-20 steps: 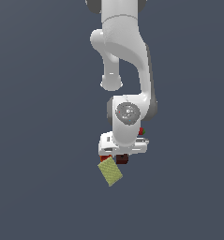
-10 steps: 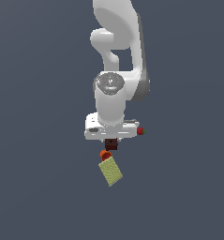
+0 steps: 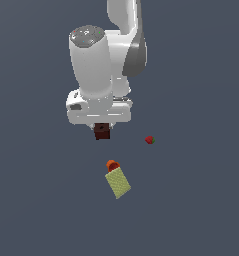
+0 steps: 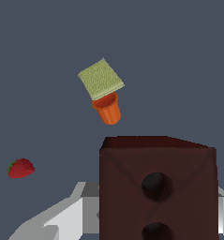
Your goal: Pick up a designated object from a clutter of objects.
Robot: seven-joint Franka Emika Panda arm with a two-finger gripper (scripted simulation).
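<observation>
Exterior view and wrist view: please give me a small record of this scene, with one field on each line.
held object: dark brown block with two dark holes on its face
gripper: gripper shut on the block
block position: directly under the arm's hand, apart from the other items
yellow-green box: yellow-green box lies flat
orange cup: small orange cup touches the box
strawberry: red strawberry lies alone, toward the exterior view's right

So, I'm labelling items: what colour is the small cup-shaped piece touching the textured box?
Orange, clearest in the wrist view.
</observation>
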